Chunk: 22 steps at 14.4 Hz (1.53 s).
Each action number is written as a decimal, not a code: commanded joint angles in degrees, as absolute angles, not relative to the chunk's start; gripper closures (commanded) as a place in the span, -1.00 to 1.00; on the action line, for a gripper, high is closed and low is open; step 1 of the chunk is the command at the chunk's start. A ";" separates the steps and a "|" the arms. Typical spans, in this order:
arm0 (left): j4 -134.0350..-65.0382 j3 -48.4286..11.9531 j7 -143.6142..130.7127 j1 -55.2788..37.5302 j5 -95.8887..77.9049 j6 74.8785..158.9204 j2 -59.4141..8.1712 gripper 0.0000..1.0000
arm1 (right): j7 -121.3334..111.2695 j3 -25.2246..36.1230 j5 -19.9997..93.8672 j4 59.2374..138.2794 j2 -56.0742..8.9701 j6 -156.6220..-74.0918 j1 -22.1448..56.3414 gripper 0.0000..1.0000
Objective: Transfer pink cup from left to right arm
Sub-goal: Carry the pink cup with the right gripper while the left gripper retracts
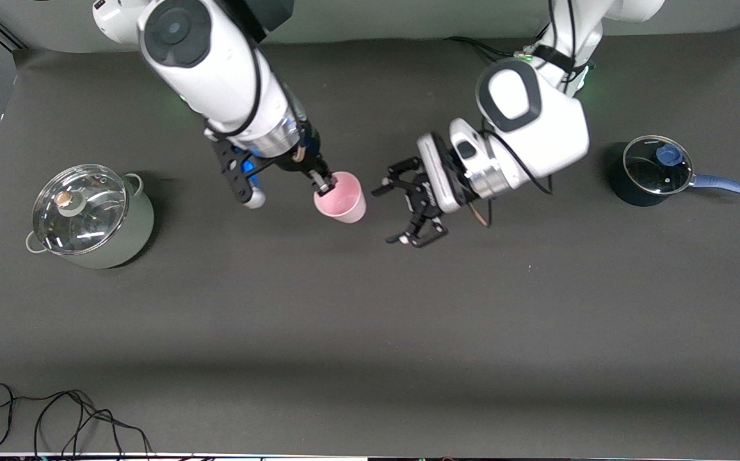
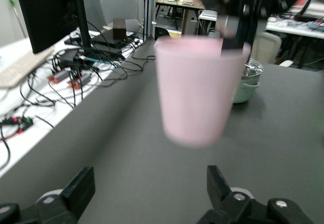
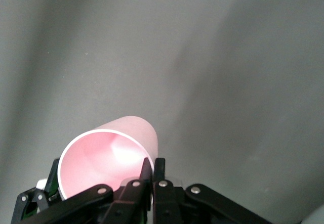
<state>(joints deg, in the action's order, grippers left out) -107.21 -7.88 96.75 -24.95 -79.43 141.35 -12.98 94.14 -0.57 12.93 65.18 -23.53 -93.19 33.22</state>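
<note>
Pink cup [image 1: 342, 198] pinched by right hand [image 1: 322, 184].

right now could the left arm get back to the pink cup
Probably yes: the left tool hangs open beside the pink cup with nothing between them, though the right tool is clamped on its rim.

Place: robotics lab inside an office.
Rig: two white arms [image 1: 216, 70] at a dark-covered table [image 1: 370, 307].
Surroundings: monitor [image 2: 48, 11], tangled cables [image 2: 76, 72], office chair [image 2: 119, 6], cluttered desks [image 2: 182, 1].
</note>
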 commanded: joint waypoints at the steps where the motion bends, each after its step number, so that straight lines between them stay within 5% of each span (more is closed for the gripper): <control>1: -107.23 -8.09 93.45 -16.99 -73.43 128.98 -14.59 -0.97 | 86.16 -0.62 13.97 65.21 -22.15 -91.50 28.32 1.00; 9: -99.94 -8.00 68.07 3.14 -48.89 91.63 -15.11 -0.99 | 51.74 0.61 13.45 73.81 -15.31 -82.00 14.43 1.00; 13: -91.26 -8.09 53.99 12.12 -38.00 75.44 -19.41 -0.99 | 35.46 9.47 13.01 80.40 -12.92 -82.00 14.06 1.00; 22: -76.82 -8.79 28.15 9.69 -5.22 69.52 -17.93 -0.99 | 25.75 15.21 12.92 102.28 -12.92 -103.15 14.59 1.00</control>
